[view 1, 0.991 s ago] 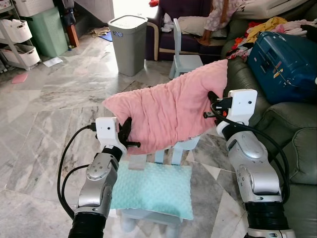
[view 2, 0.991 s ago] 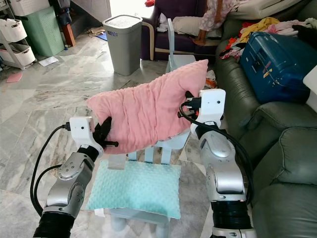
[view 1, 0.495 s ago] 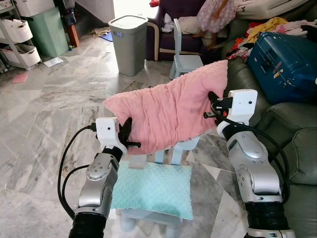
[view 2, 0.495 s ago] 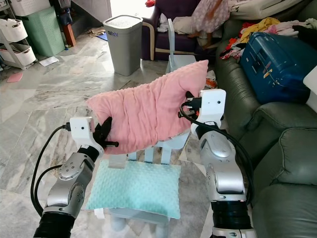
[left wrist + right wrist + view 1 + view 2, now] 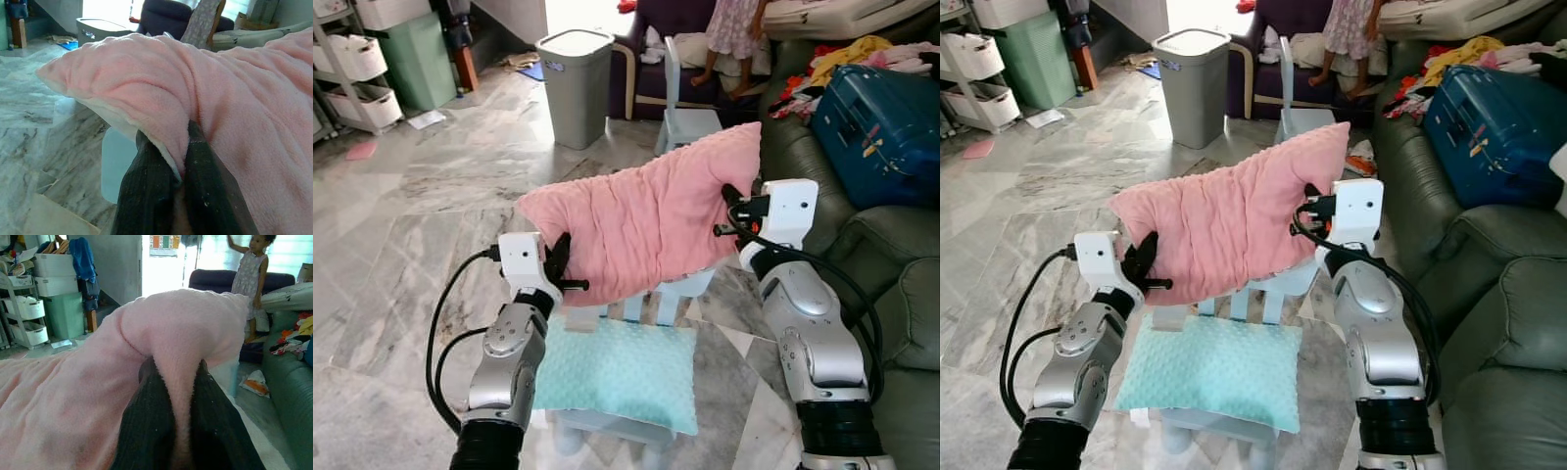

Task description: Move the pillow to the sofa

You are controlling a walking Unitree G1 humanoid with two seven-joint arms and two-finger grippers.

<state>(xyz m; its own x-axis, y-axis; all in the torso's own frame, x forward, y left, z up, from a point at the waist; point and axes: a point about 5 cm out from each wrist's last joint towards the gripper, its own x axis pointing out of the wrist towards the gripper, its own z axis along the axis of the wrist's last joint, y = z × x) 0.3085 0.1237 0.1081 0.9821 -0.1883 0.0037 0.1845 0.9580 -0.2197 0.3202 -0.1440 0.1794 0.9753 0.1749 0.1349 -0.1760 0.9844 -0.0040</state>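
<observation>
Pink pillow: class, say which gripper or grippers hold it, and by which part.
Both hold it. The left gripper pinches the pink pillow at its lower left edge; the right gripper pinches a fold at its upper right end. It hangs between them above the small chair.

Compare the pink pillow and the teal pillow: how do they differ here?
The pink pillow is held up, pinched by the left gripper and right gripper; the teal pillow lies flat on a small chair. The pink one sags and creases; the teal one is smooth. Both look soft and plush.
</observation>
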